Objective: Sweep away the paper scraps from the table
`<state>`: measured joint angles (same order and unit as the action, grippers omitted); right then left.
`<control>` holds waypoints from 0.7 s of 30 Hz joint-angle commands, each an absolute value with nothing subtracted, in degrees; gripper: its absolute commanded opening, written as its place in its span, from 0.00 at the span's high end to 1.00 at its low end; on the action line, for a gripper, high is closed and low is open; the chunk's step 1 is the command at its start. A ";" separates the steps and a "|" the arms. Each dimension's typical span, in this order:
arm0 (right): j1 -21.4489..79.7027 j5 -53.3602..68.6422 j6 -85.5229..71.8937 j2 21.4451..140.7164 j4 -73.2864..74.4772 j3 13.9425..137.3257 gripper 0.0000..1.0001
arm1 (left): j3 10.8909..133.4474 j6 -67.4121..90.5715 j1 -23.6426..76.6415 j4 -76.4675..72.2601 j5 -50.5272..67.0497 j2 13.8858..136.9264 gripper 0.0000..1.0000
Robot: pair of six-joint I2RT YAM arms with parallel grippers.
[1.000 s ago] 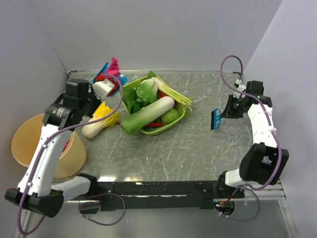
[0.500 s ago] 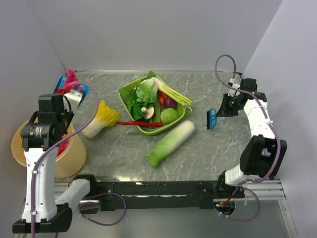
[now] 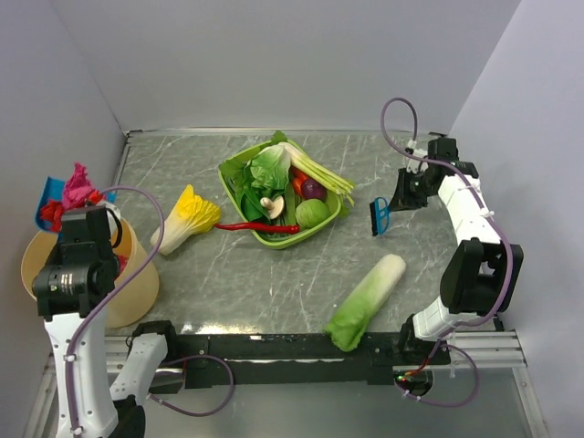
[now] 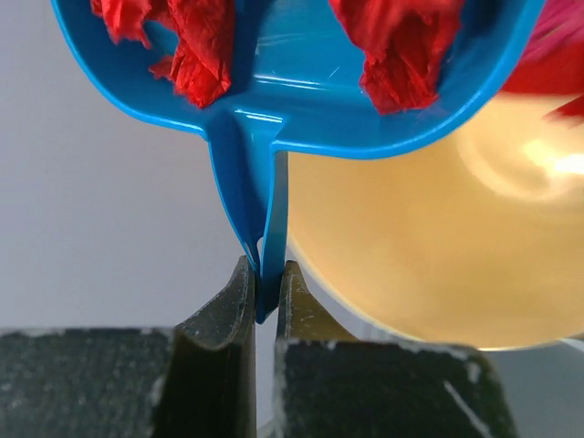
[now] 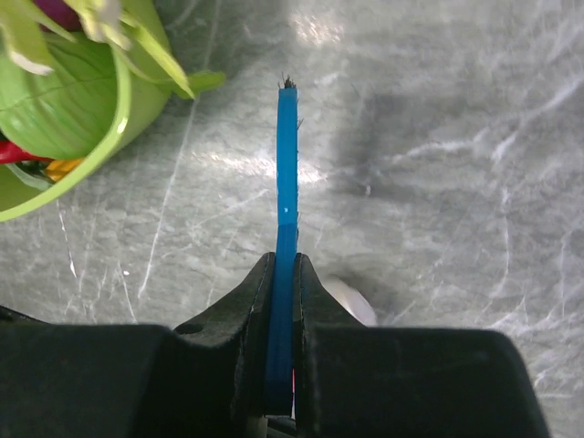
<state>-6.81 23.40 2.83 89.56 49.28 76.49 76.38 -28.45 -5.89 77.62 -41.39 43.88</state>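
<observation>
A blue dustpan [image 3: 49, 197] loaded with red and pink paper scraps [image 3: 77, 186] hangs over the round tan bucket [image 3: 139, 278] at the table's left edge. My left gripper [image 4: 265, 270] is shut on the dustpan's thin handle [image 4: 260, 219]; red scraps [image 4: 196, 50] lie in the pan [image 4: 301, 105], with the bucket's mouth [image 4: 438, 246] below. My right gripper [image 5: 283, 261] is shut on a flat blue brush [image 5: 287, 155], held above the grey-green table [image 5: 438, 137] at the right, seen from above as brush [image 3: 379, 217] and gripper [image 3: 394, 203].
A green basket [image 3: 274, 242] of vegetables stands mid-table, its rim [image 5: 91, 137] left of the brush. A red chili pepper [image 3: 255, 226] hangs over its edge. A yellow cabbage [image 3: 187, 219] lies to its left. A long green-white vegetable [image 3: 367, 290] lies near the front edge.
My left arm swung the loaded dustpan from the table's back left to above the bucket. The long green-white vegetable rolled from the basket toward the front right. The brush shifted slightly left.
</observation>
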 commanded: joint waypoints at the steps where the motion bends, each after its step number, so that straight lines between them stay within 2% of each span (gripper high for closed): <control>1: -5.10 23.56 2.81 91.40 48.17 80.59 1.00 | 73.04 -34.00 -7.73 78.75 -53.34 42.02 0.99; 9: -4.40 23.73 2.64 93.08 47.90 82.18 1.00 | 72.52 -44.89 -15.63 78.75 -57.83 40.96 0.99; 14: -4.39 24.26 2.55 94.30 47.99 83.14 1.00 | 69.00 -68.17 -26.26 78.84 -55.72 36.49 0.99; 21: -4.39 24.87 2.37 95.19 48.07 83.94 1.00 | 72.76 -77.95 -26.37 78.66 -56.08 38.93 0.98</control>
